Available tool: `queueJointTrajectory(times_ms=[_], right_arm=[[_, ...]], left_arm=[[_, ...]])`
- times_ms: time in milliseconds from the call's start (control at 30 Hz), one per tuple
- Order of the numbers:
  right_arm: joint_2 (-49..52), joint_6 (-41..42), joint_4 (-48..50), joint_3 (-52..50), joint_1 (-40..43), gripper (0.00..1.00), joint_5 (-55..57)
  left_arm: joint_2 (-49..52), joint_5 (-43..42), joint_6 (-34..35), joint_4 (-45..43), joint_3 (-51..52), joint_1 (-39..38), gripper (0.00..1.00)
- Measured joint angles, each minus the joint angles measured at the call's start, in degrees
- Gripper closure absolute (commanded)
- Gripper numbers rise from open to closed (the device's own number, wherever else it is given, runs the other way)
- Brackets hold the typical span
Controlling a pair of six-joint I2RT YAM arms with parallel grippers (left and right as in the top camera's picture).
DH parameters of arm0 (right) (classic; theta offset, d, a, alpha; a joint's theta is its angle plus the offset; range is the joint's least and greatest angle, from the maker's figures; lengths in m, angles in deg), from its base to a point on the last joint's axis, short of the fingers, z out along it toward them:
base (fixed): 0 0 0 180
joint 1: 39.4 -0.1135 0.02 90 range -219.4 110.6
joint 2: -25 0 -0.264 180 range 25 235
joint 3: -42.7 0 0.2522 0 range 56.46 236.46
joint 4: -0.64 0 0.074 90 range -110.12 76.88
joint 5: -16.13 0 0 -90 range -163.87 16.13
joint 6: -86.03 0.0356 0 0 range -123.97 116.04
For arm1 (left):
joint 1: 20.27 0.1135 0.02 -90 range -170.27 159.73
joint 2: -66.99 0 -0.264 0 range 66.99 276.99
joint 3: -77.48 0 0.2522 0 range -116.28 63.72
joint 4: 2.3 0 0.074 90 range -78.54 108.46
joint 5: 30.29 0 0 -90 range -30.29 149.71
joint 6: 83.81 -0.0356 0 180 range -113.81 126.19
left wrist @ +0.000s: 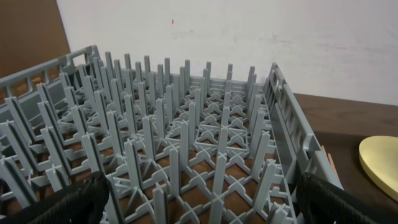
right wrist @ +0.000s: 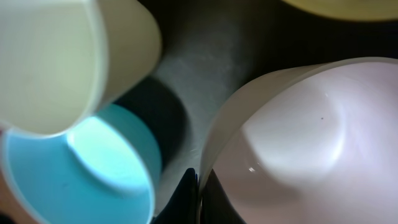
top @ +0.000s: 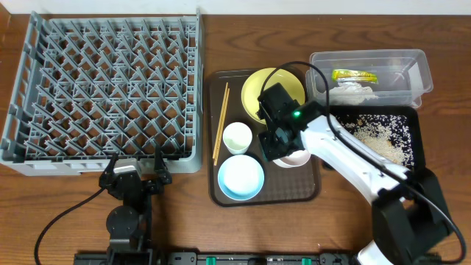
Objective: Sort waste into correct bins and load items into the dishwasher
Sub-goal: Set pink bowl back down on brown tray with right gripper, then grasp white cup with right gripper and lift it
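Observation:
My right gripper is shut on the rim of the pinkish-white bowl on the brown serving tray. Beside it are the white cup, the light blue bowl, the yellow plate and the chopsticks. The grey dish rack stands empty at the left. My left gripper is open and empty at the rack's front edge.
The clear tub at the back right holds the yellow-green wrapper and crumpled white paper. The black tray in front of it holds rice scraps. The plate's edge shows in the left wrist view.

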Motion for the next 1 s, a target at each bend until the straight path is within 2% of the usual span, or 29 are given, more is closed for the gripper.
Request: queueJointTrajectory(times_ms=[67, 433, 733, 1000], right_arm=[[1.0, -0.1, 0.0, 0.0, 0.0, 0.85, 0.1], [1.1, -0.8, 0.6, 0.7, 0.2, 0.74, -1.1], [1.1, -0.9, -2.8, 13.7, 1.6, 0.68, -5.4], [1.1, -1.5, -3.0, 16.0, 1.6, 0.52, -5.6]], left_arm=[[0.0, 0.0, 0.0, 0.0, 0.0, 0.0, 0.03], [0.0, 0.0, 0.0, 0.0, 0.0, 0.0, 0.03], [0.0, 0.0, 0.0, 0.0, 0.0, 0.0, 0.03], [0.0, 0.0, 0.0, 0.0, 0.0, 0.0, 0.03]])
